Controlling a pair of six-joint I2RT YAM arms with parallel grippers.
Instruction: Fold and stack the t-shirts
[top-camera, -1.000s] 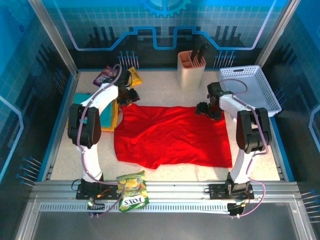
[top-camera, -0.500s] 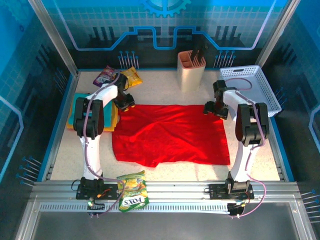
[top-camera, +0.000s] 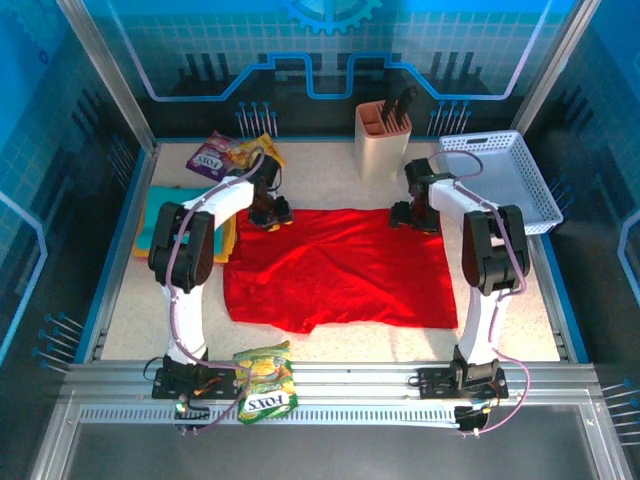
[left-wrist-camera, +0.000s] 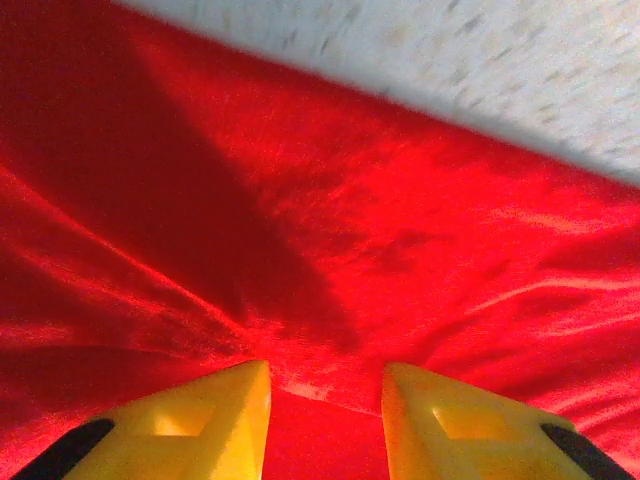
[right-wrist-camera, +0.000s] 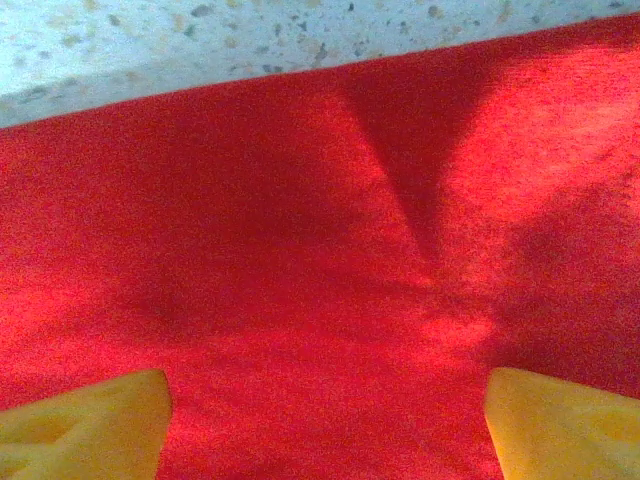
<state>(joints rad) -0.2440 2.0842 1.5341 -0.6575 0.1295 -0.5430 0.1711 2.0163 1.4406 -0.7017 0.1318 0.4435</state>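
The bright red t-shirt (top-camera: 340, 268) lies spread flat in the middle of the table. My left gripper (top-camera: 272, 213) is down on its far left edge. In the left wrist view the left gripper (left-wrist-camera: 326, 372) has its yellow fingers partly apart, with a ridge of red cloth (left-wrist-camera: 330, 300) between and ahead of them. My right gripper (top-camera: 410, 215) sits over the far right edge. In the right wrist view the right gripper (right-wrist-camera: 325, 385) is wide open above flat red cloth (right-wrist-camera: 320, 250). A folded teal t-shirt (top-camera: 152, 222) and an orange-yellow one (top-camera: 229, 238) lie at the left.
A beige holder with dark handles (top-camera: 383, 140) stands at the back centre, and a white basket (top-camera: 500, 180) at the back right. Snack packets (top-camera: 235, 152) lie at the back left. A green packet (top-camera: 265, 382) rests on the front rail.
My left gripper has moved right along the shirt's far edge and my right gripper has barely moved. The shirt's far left corner now lies flatter and straighter.
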